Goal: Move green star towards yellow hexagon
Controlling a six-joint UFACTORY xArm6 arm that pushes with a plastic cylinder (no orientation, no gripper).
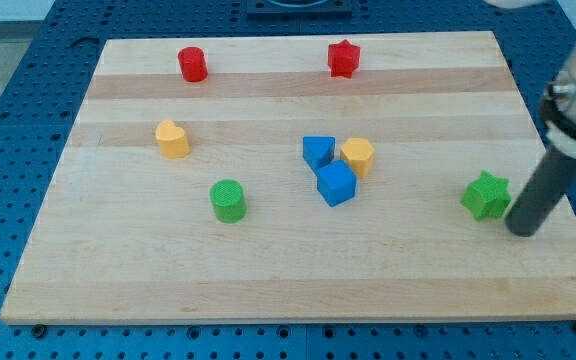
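Note:
The green star (485, 195) lies near the board's right edge. The yellow hexagon (357, 156) sits near the middle, to the view's left of the star and slightly higher. It touches a blue triangle (318, 151) and a blue cube (335, 184). My tip (524, 229) rests on the board just right of and slightly below the green star, very close to it; I cannot tell if it touches.
A green cylinder (228, 200) stands left of centre. A yellow heart (172, 139) lies at the left. A red cylinder (192, 64) and a red star (343, 58) sit near the top edge. The wooden board (268, 270) rests on a blue perforated table.

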